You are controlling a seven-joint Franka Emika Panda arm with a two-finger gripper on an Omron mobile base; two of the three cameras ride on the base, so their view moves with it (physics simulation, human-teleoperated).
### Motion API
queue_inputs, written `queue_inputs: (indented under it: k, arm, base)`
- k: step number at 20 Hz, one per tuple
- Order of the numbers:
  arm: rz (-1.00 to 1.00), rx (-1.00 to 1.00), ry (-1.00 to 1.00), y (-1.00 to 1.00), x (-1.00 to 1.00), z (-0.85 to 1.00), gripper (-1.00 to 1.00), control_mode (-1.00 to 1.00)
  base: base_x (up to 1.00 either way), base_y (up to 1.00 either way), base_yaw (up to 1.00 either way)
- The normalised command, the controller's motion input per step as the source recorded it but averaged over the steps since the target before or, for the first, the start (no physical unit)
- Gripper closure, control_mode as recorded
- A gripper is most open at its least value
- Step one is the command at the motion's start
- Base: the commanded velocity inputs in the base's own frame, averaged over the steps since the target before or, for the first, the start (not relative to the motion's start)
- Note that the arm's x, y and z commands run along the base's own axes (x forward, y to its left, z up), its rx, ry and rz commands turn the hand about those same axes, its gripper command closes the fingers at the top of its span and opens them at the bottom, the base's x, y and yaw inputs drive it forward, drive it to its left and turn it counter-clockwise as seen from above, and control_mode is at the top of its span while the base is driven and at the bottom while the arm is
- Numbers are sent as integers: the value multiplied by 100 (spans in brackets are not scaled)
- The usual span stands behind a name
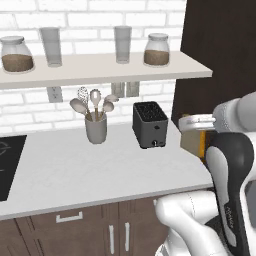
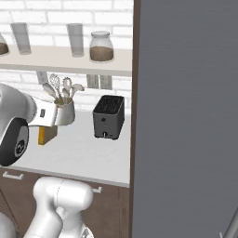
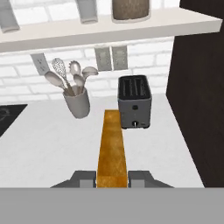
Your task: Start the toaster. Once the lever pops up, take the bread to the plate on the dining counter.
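Gripper [image 3: 112, 178] pinches the square tan bread slice [image 3: 112, 148] by one edge, clear of the black boxy toaster [image 3: 134, 101], ready for carrying.

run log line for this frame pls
jaws: shut on tan square bread slice | black two-slot toaster: slots empty, on pale worktop | plate: unseen

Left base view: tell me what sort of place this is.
A home kitchen, most likely: a toaster and a utensil crock stand on a pale worktop, with jars on a shelf against white brick.

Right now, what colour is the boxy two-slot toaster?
Black boxy two-slot toaster, clearest in the hand view.
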Motion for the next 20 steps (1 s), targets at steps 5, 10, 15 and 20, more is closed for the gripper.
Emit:
queue_inputs:
  k: [5,10,15,20]
  arm:
    - [38,4,5,0,-33,-2,100,-100]
    - [32,2,1,3,-27,-5,100,100]
    - [0,0,0,0,0,0,100,100]
    - [0,0,0,0,0,0,100,100]
  base:
    - [0,0,0]
    - [-7,4,9]
    - [-11,38,48]
    - [0,61,58]
